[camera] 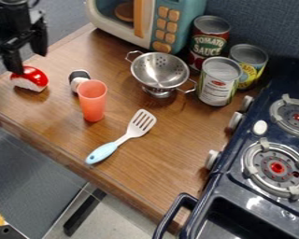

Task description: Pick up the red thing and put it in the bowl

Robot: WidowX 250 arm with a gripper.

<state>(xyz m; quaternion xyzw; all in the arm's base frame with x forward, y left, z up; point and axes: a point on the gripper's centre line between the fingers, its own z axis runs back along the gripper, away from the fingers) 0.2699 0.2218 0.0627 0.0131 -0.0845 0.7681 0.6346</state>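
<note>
My black gripper (27, 62) hangs at the upper left, open, its fingers spread. Just below it lies a rounded red thing with a white underside (30, 78), on the wooden counter near its left edge. One fingertip overlaps the top of this red thing in the view; I cannot tell whether they touch. The metal bowl, a colander with two handles (160, 71), stands upright at the upper middle, far to the right of the gripper. A translucent orange cup (93, 100) stands between them.
A small black-and-white item (79, 79) is behind the cup. A spatula (123, 139) lies on the counter (177, 144). Several cans, including a tomato can (208, 39), stand beside the colander. A toy microwave (149, 21) is behind, a stove (258, 182) at right.
</note>
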